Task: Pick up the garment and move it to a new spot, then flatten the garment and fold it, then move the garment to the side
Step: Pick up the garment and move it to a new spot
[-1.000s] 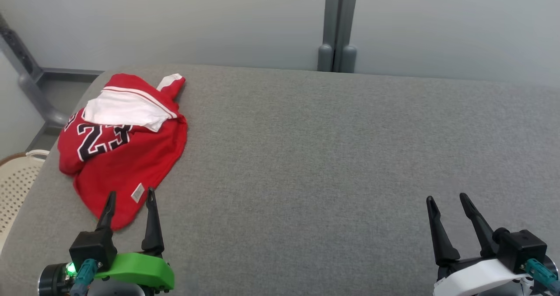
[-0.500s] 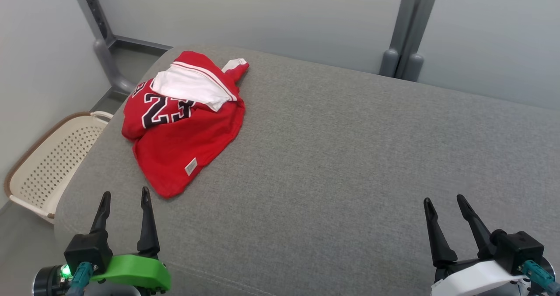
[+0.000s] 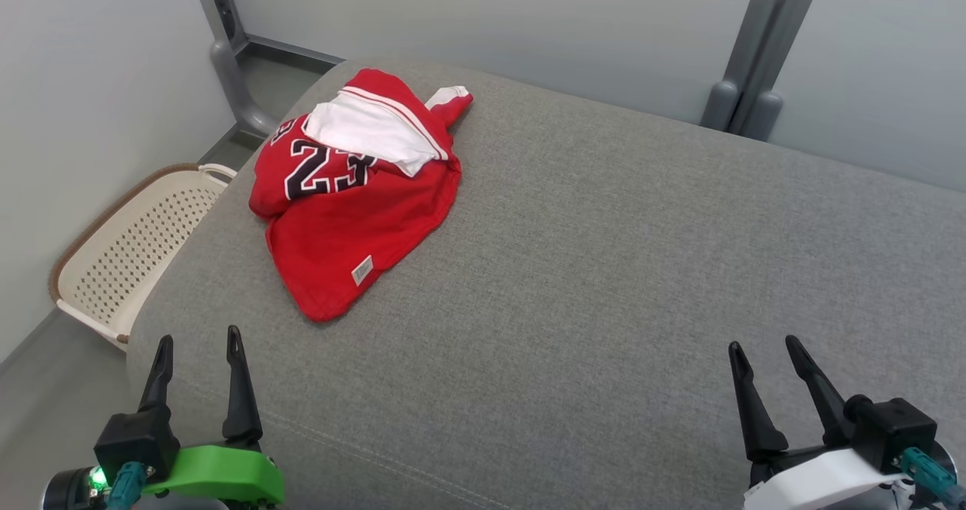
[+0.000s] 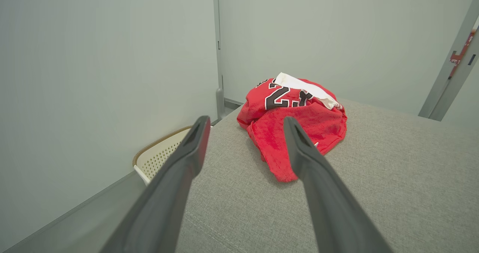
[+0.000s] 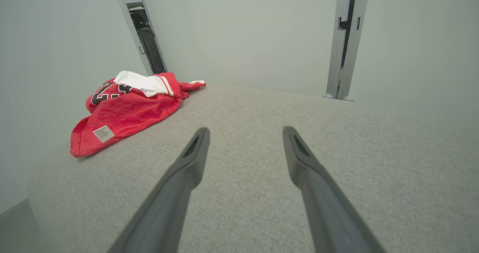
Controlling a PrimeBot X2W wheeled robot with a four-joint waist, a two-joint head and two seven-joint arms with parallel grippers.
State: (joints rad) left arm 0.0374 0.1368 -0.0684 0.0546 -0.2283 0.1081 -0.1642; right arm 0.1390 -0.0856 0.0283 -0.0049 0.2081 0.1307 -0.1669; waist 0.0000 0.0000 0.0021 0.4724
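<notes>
Basket (image 3: 128,257): cream, perforated, brown rim; it stands on the floor against the left side of the grey cushion (image 3: 619,268). Its holed inner wall is in sight; contents cannot be told in full.

Garment (image 3: 355,216): red jersey marked 23, crumpled, white inner face turned over on top. It lies at the cushion's far left corner, just beside the left edge. Long axis runs diagonally, near-left to far-right. The hem corner with the white label (image 3: 362,269) points toward the robot; the narrow strap end points away and to the right.

Left gripper (image 3: 198,336): fingers spread, holding nothing, well short of the garment's hem corner, not touching.

Right gripper (image 3: 762,344): fingers spread, holding nothing, well apart from the garment.
</notes>
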